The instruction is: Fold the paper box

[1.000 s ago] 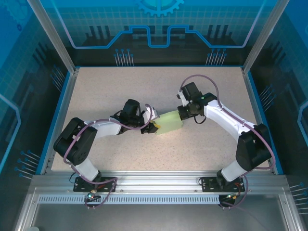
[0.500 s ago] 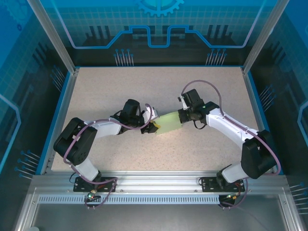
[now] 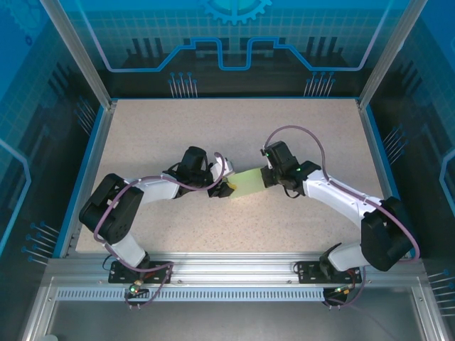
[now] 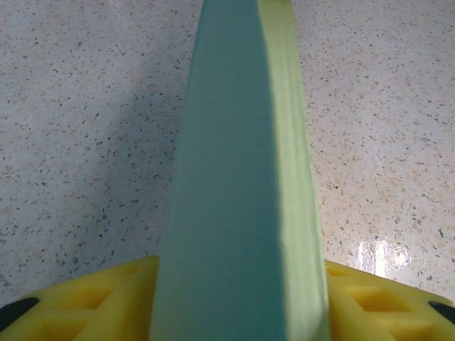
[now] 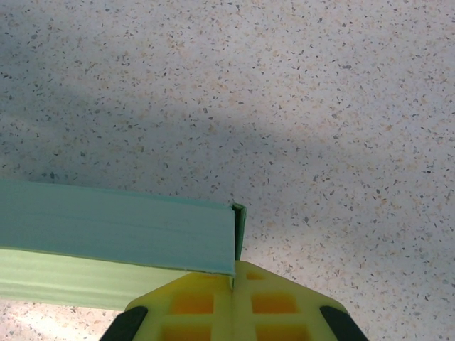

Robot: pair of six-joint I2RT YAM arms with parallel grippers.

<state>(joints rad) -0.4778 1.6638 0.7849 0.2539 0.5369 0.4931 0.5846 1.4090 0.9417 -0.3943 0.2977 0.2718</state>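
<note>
The pale green paper box (image 3: 247,182) sits mid-table between my two grippers. My left gripper (image 3: 226,187) holds its left end. In the left wrist view the box (image 4: 234,177) runs away from the camera as a narrow upright slab, and the gripper (image 4: 238,284) has its yellow fingers (image 4: 85,302) against both sides. My right gripper (image 3: 264,177) is at the box's right end. In the right wrist view that gripper (image 5: 233,273) is shut, with a thin flap at the box's (image 5: 114,227) corner pinched between its yellow fingers (image 5: 192,298).
The speckled tabletop (image 3: 213,128) is bounded by a blue rim (image 3: 89,163) on the left, back and right. An aluminium rail (image 3: 234,266) with the arm bases runs along the near edge. Both arms reach inward toward the middle.
My right arm has turned its gripper a little, almost on the spot. The box looks shorter from above. The left arm has stayed put.
</note>
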